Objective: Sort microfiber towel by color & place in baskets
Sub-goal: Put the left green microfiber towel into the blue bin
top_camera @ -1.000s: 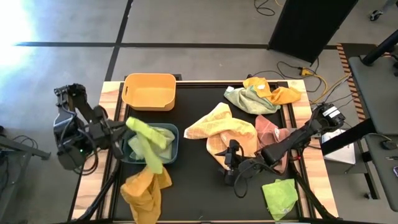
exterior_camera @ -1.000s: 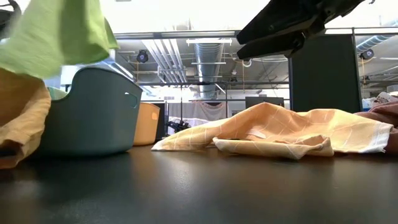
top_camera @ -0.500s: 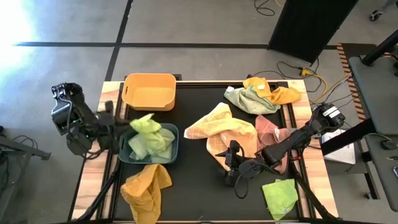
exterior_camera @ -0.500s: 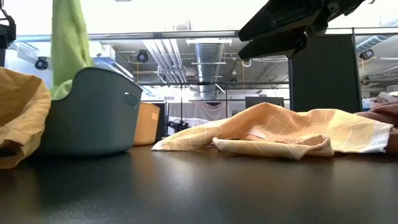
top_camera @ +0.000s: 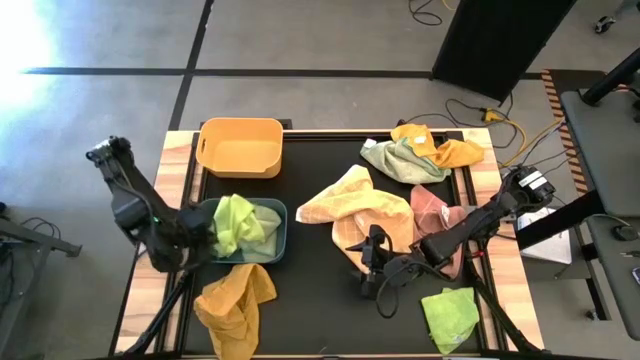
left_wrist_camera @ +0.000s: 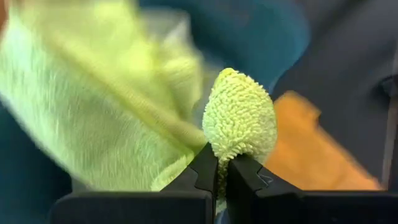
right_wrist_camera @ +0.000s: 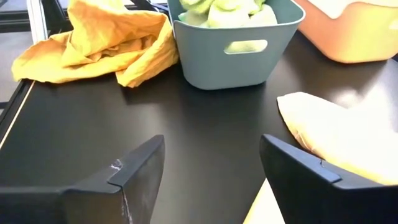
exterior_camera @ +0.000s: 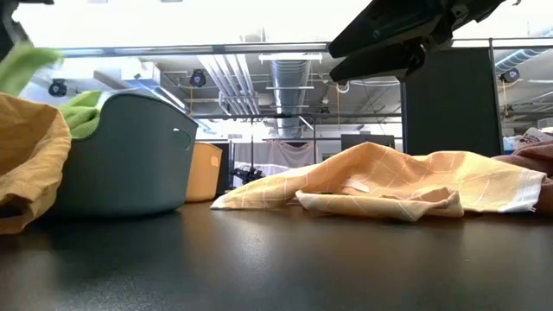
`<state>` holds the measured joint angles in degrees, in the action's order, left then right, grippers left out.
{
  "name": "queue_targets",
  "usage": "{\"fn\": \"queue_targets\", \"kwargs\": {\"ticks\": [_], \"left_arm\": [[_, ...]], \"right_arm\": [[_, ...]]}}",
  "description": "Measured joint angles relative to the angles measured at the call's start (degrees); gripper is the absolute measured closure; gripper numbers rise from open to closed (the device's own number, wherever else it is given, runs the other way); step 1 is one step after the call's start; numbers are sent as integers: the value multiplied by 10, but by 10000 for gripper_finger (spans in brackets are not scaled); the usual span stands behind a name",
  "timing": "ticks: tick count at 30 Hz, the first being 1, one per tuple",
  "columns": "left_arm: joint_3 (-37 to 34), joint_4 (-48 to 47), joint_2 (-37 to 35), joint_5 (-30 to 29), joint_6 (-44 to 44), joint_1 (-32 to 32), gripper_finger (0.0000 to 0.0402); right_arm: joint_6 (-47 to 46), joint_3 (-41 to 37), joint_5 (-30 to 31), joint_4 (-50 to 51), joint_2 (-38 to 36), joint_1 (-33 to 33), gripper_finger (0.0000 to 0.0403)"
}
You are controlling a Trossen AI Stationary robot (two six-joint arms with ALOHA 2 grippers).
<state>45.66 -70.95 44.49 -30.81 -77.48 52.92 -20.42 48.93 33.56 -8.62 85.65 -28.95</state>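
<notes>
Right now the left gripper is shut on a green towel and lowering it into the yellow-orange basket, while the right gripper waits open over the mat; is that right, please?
Not quite: the left gripper, shut on the green towel, has it in the blue-grey basket, as the high view shows. The yellow-orange basket holds no towel. The right gripper does wait open over the mat.

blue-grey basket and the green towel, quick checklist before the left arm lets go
1. Left gripper shut on the green towel: ok.
2. Towel over the blue-grey basket: ok, the high view shows most of it inside.
3. Towel fully below the rim: not ok, the low view shows it poking above.
4. Yellow-orange basket free of green cloth: ok.
5. Right gripper open and away from the baskets, over the pale orange towel: ok.
6. Orange towel not in the basket: ok, it lies against the near wall.
</notes>
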Motion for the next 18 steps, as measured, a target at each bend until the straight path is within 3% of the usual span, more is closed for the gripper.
{"fn": "queue_targets", "kwargs": {"ticks": [8,11,18], "left_arm": [[-73,-6,7,9,-67,-62,401],[-75,-11,14,23,-44,-103,401],[-73,-12,43,126,71,-220,390]], "right_arm": [[5,0,1,-11,0,10,131],[5,0,1,-12,0,13,128],[9,0,1,-12,0,12,136]]}}
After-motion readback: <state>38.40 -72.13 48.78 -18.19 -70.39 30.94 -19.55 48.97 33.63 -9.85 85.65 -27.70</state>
